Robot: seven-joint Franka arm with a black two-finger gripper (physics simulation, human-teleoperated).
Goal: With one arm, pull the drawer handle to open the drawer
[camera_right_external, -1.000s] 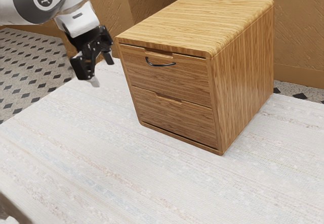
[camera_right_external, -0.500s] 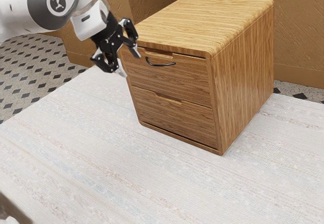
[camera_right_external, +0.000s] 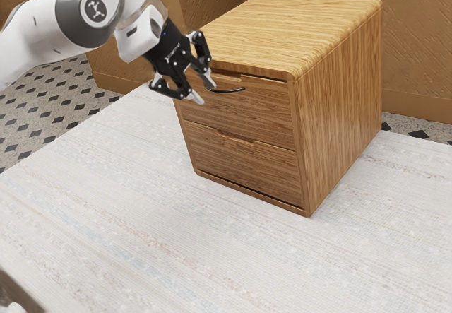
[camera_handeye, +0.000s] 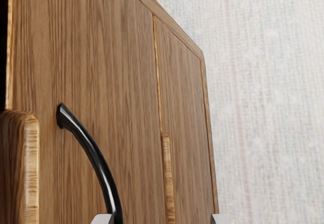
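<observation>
A wooden cabinet (camera_right_external: 296, 37) with two drawers stands on a pale woven table surface (camera_right_external: 141, 214). The top drawer (camera_right_external: 247, 111) looks flush with the cabinet front and carries a thin black curved handle (camera_right_external: 227, 90). My black gripper (camera_right_external: 200, 87) is open right at the handle's end on the exterior view's left, with its fingers spread in front of the drawer face. In the wrist view the handle (camera_handeye: 93, 155) arcs down toward one fingertip (camera_handeye: 103, 219), close in front of the hand. The lower drawer (camera_right_external: 240, 159) is shut.
Open table surface stretches in front of the cabinet and to the exterior view's right. A checkered tiled floor (camera_right_external: 42, 101) lies beyond the table on the left. Brown textured walls (camera_right_external: 417, 44) stand behind the cabinet.
My arm has swung toward the exterior view's right and slightly up, bringing the gripper from off the cabinet's corner to the end of the top drawer's handle. The drawers have not moved.
</observation>
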